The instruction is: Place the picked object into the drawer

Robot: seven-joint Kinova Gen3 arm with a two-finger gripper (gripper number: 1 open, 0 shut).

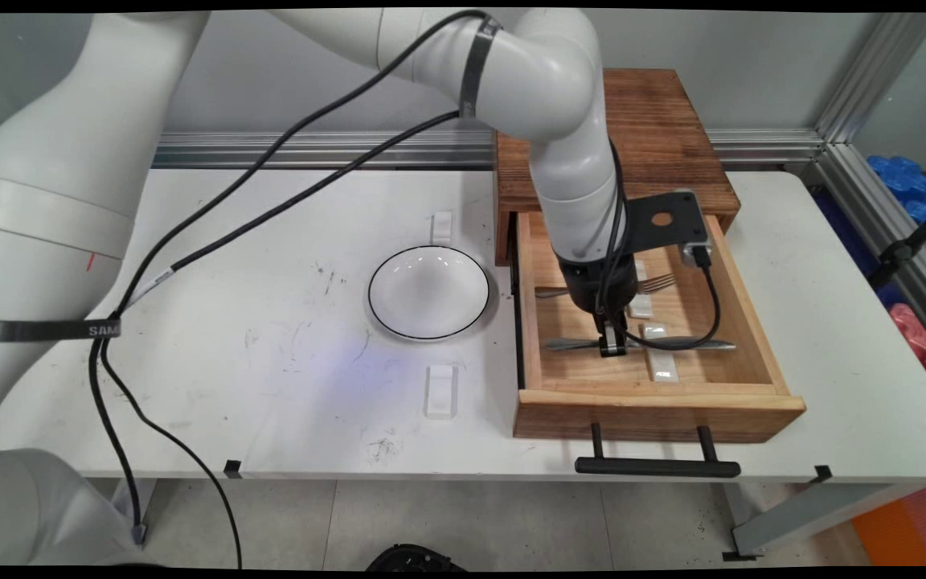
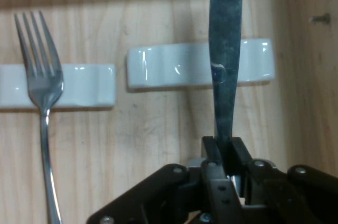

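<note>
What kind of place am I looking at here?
Probably a robotics lab staged as a kitchen: a white table framed by aluminium rails, with an open wooden cutlery drawer and a gripper gripping a knife.

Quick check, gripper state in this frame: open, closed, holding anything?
Gripper: closed on the knife, down inside the open wooden drawer.

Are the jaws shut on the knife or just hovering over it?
Shut on the knife: in the hand view the gripper pinches its handle with no gap, inside the open drawer.

Dull metal knife (image 2: 225,49), shiny metal fork (image 2: 41,81), glossy white rests (image 2: 174,65), pale wooden drawer (image 1: 656,406)
</note>
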